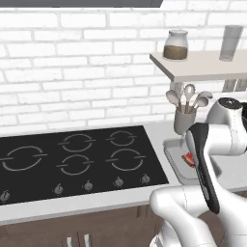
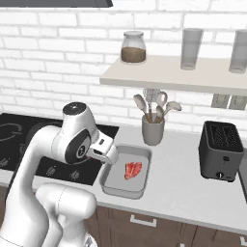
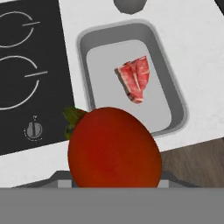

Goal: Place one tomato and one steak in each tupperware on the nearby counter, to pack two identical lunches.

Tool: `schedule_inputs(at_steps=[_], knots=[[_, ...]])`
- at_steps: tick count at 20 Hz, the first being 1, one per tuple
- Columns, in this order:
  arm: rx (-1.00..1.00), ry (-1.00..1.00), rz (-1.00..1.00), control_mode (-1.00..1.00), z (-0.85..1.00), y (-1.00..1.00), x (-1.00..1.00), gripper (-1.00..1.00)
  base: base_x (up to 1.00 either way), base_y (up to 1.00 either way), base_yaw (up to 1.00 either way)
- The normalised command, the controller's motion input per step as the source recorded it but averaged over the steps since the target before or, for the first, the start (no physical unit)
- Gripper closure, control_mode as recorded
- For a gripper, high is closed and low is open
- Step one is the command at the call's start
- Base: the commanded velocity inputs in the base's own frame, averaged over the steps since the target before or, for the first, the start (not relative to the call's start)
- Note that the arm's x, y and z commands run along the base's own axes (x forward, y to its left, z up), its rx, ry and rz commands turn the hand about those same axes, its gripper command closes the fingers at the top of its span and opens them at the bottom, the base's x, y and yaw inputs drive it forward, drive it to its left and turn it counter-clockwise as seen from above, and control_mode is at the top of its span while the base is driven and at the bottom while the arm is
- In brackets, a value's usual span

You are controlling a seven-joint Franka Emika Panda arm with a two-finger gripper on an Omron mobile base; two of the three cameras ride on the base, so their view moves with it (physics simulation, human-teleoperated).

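Tomato [image 3: 114, 148] in pincer [image 3: 114, 186] — just short of tupperware [image 3: 170, 94]

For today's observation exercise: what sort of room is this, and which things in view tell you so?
Most likely a home kitchen: a black stovetop set into a pale counter, a toaster, and a crock of cooking utensils against the brick wall.

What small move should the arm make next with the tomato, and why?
Probably carry the tomato forward over the tupperware before releasing. The hand view shows it held in the gripper short of the tray's near rim, above bare counter, and the steak already lies inside.
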Motion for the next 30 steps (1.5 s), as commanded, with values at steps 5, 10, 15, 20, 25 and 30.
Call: schedule_inputs(at_steps=[5, 10, 15, 20, 25, 30], knots=[[0.07, 0.19, -0.07, -1.0, -0.79, -0.37, 0.23, 1.0, 0.0, 0.0, 0.0], [0.03, 0.13, 0.0, -1.0, -0.39, -0.02, 0.6, 1.0, 0.0, 0.0, 0.0], [0.0, 0.06, 0.0, -1.0, -0.13, 0.0, 0.48, 1.0, 0.0, 0.0, 0.0], [0.0, 0.05, 0.0, -1.0, -0.11, -0.05, 0.29, 1.0, 0.0, 0.0, 0.0], [0.0, 0.05, 0.0, -1.0, -0.3, -0.11, 0.18, 1.0, 0.0, 0.0, 0.0], [0.0, 0.01, 0.0, -1.0, -0.54, -0.13, 0.15, 1.0, 0.0, 0.0, 0.0]])
